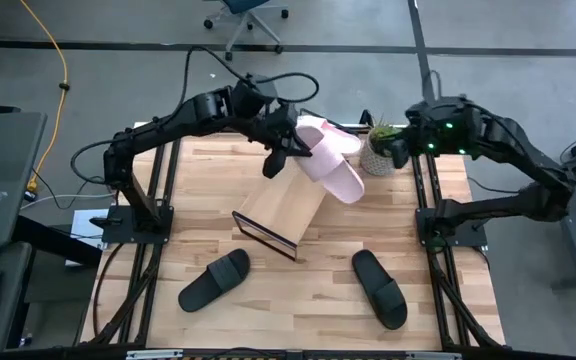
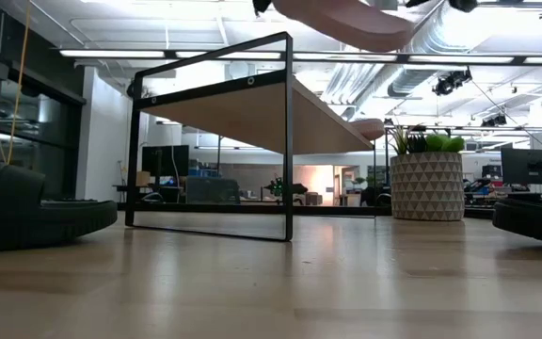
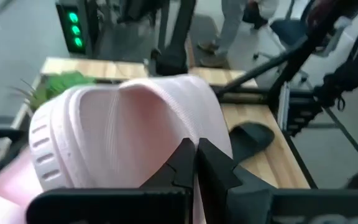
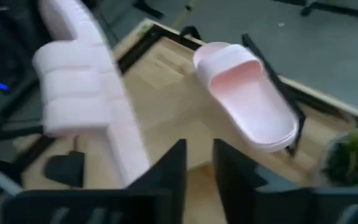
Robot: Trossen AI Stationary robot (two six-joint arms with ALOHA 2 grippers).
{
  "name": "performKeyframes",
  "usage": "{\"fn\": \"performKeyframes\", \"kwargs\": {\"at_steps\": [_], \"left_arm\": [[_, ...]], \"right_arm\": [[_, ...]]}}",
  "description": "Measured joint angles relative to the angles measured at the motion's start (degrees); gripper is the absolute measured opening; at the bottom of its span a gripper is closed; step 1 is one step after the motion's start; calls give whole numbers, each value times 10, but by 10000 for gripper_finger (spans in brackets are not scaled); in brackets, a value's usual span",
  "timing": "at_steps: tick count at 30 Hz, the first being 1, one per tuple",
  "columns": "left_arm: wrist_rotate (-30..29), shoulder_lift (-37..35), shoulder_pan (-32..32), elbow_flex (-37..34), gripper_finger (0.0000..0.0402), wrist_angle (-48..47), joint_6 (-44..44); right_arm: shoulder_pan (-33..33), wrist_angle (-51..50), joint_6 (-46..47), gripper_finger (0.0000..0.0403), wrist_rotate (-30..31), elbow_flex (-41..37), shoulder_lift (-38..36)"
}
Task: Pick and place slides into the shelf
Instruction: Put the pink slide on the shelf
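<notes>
Above the upper end of the shelf (image 1: 280,212) we find the left gripper (image 1: 280,152) with its jaws closed on the strap of a pale pink slide (image 1: 336,170), held clear of the board in mid-air. A second pink slide (image 4: 247,93) lies at the shelf's high end, near the potted plant (image 1: 378,148). We judge the step in hand to be placing: the carried slide must come down beside the one already there, sole flat to the slanted board so it does not slip, before the jaws let go. The right gripper (image 4: 197,168) is near the plant; its jaws stand slightly apart and hold nothing.

Count: two pink slides, one carried and one on the shelf. Two black slides, one (image 1: 214,280) on the worktop (image 1: 298,300) left of centre, one (image 1: 380,288) right. Both await picking. One shelf, one plant.
</notes>
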Motion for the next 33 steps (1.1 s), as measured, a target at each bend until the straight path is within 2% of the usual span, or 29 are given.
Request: {"fn": "performKeyframes", "kwargs": {"at_steps": [3,5,8,10,13,19,22,33], "left_arm": [[1,-9,15,0,0,10,1],[4,-15,26,0,0,30,0],[12,-20,41,0,0,56,-10],[28,-22,47,0,0,69,-23],[41,-26,54,0,0,90,-33],[59,-26,54,0,0,109,-46],[59,-26,54,0,0,110,-46],[48,-26,54,0,0,111,-45]], "right_arm": [[0,64,42,142,-30,-71,-58],[0,143,72,183,-51,-137,-99],[5,320,115,228,-68,-249,-156],[10,444,145,241,-62,-317,-183],[15,548,174,246,-29,-390,-211],[33,624,199,247,8,-463,-219],[43,676,193,247,9,-471,-210],[79,699,177,247,20,-471,-166]]}}
